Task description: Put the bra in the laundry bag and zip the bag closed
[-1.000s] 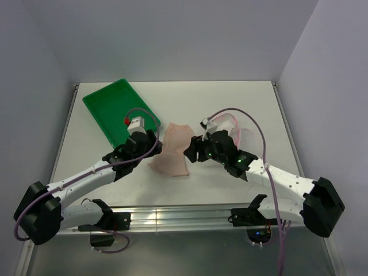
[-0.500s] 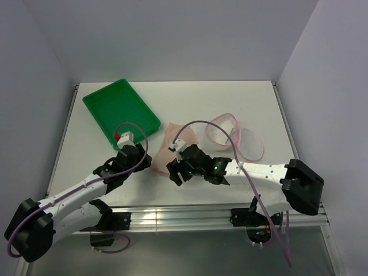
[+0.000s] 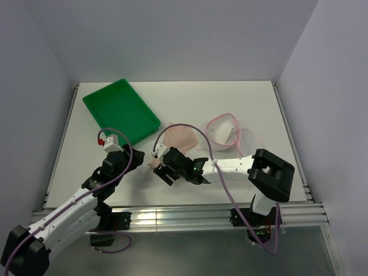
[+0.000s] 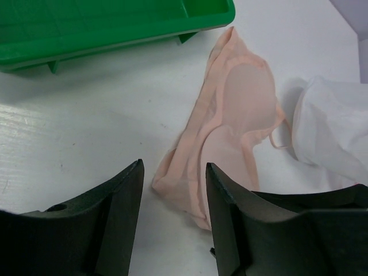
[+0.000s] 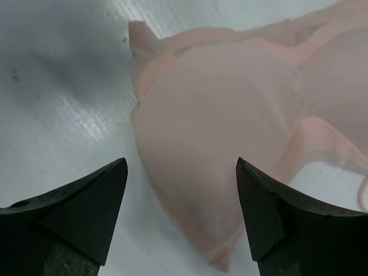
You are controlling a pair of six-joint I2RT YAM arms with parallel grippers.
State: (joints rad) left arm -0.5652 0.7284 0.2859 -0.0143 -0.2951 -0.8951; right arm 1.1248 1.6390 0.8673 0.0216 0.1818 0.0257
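The bra (image 3: 183,138) lies flat on the tabletop (image 3: 190,98), between the green tray (image 3: 118,109) and the laundry bag (image 3: 223,131), which sits unzipped just to its right. The right hand (image 5: 181,167) hovers over the bra's near cup, spread wide and empty. The left hand (image 4: 173,172) is also released, just beside the near edge. To grasp well, the right hand should drop straight down, straddle a fold of cup and pinch deep, so the limp fabric and straps lift together.

My pincer (image 5: 181,167) stands wide apart, the bra (image 5: 218,126) lying between its tips on the table (image 5: 57,115); apparently no contact.
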